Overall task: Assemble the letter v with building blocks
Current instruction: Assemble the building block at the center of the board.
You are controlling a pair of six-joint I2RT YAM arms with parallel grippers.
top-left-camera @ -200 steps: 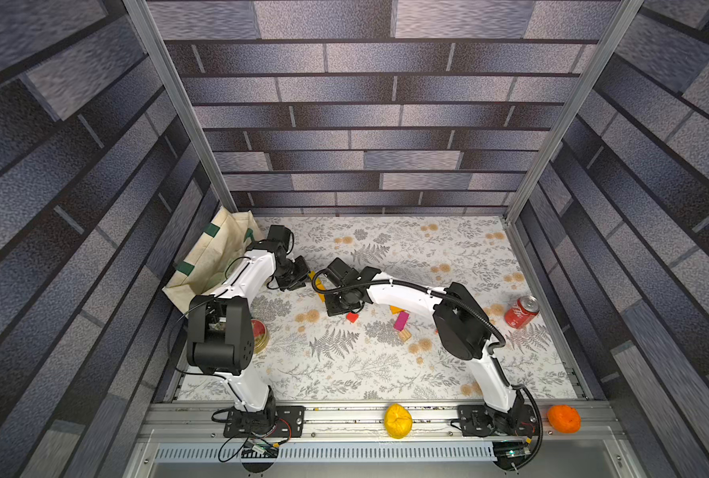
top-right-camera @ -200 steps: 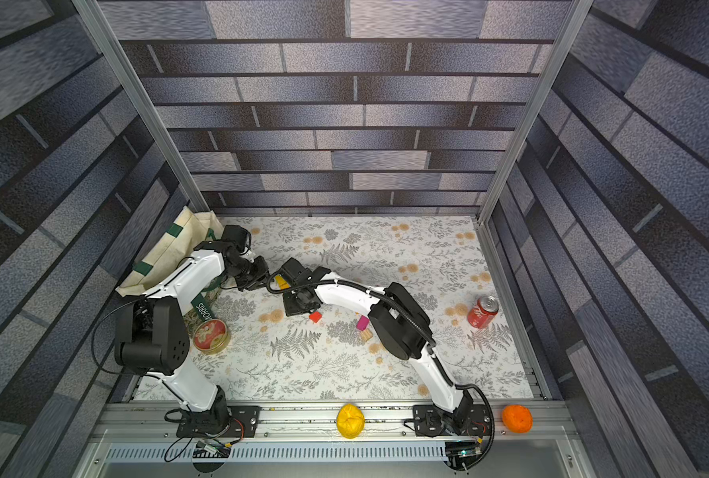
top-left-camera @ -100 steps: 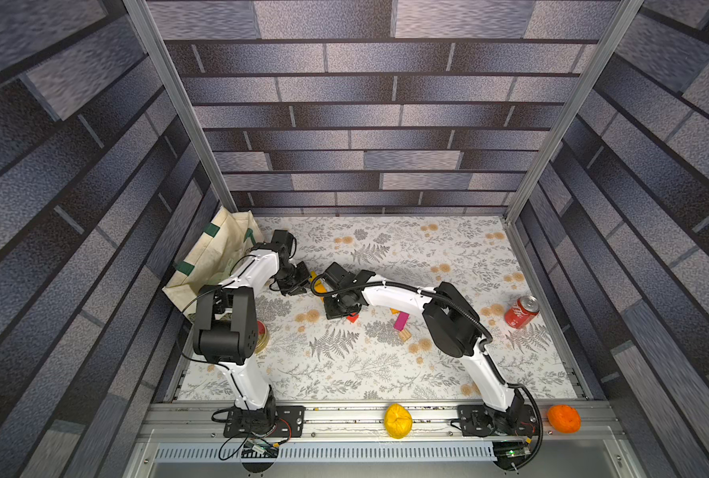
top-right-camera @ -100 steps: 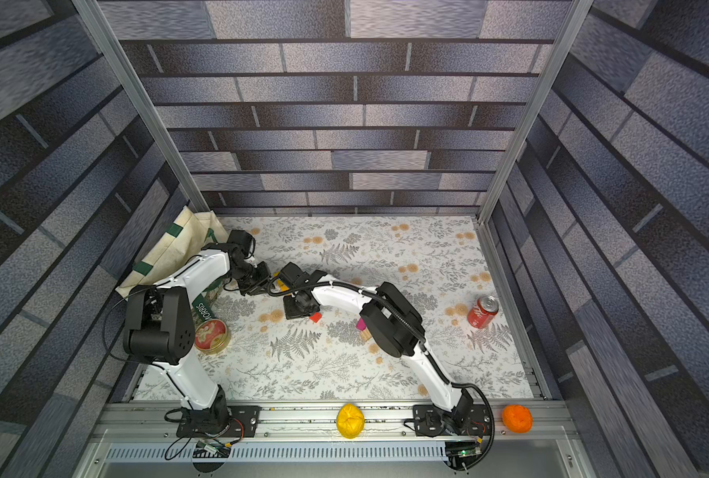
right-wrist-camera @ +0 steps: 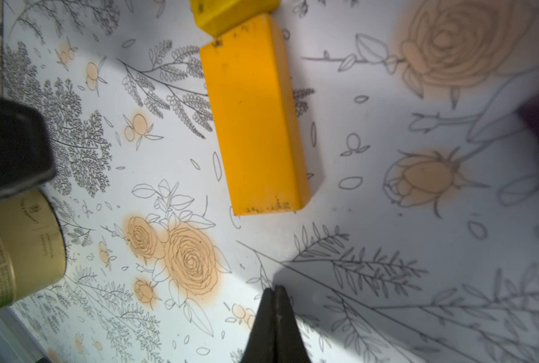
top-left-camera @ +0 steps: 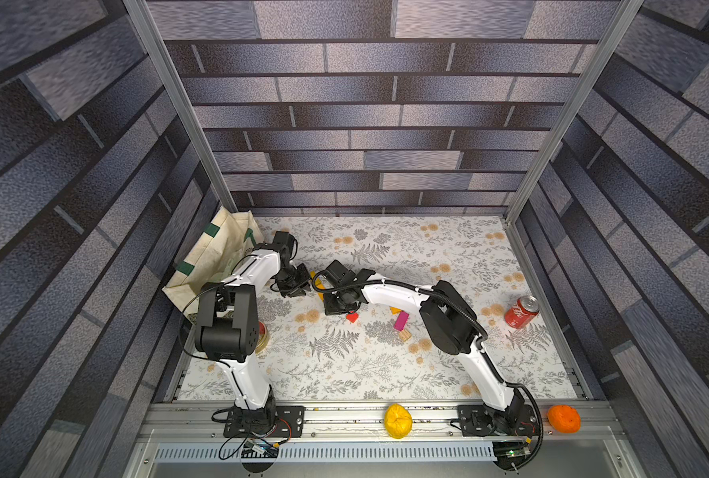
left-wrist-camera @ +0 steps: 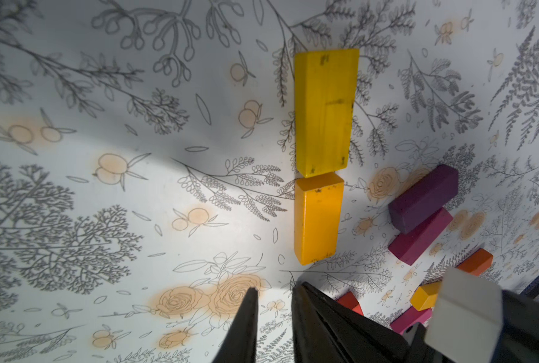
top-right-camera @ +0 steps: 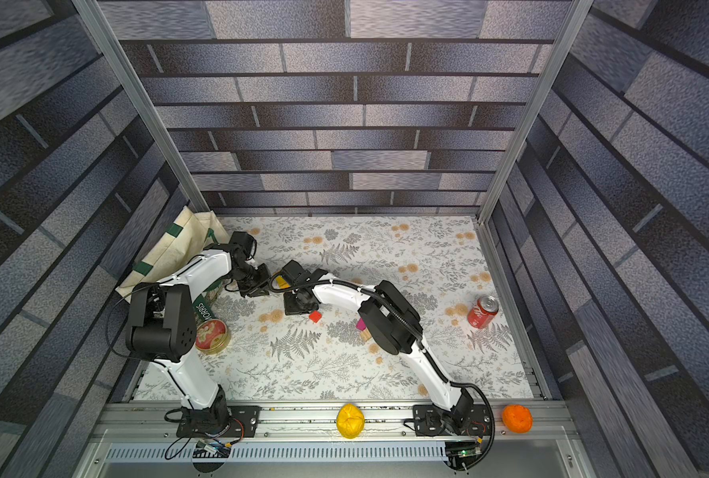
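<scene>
Step in hand: probably extending the first stroke of the letter v; only two building blocks stand in line so far.
Row: a flat yellow rectangular wooden block [left-wrist-camera: 323, 110] and a narrower amber rectangular wooden block [left-wrist-camera: 318, 220] lie end to end, touching, on the floral-print table [left-wrist-camera: 104, 188], between the two wrists.
Left gripper [left-wrist-camera: 272, 298]: fingers a narrow gap apart, holding nothing, just beside the amber block's free end.
Right gripper [right-wrist-camera: 275, 295]: fingers pressed together, empty, near that same end.
Spare stock: a dark purple block [left-wrist-camera: 423, 202] and a magenta block [left-wrist-camera: 419, 240] touch side by side near the row.
Doing it well: the left fingers should open wider, take a spare block across its narrow sides, and set it flush without bumping the row.
Surface: painted wood, corners scuffed dark.
</scene>
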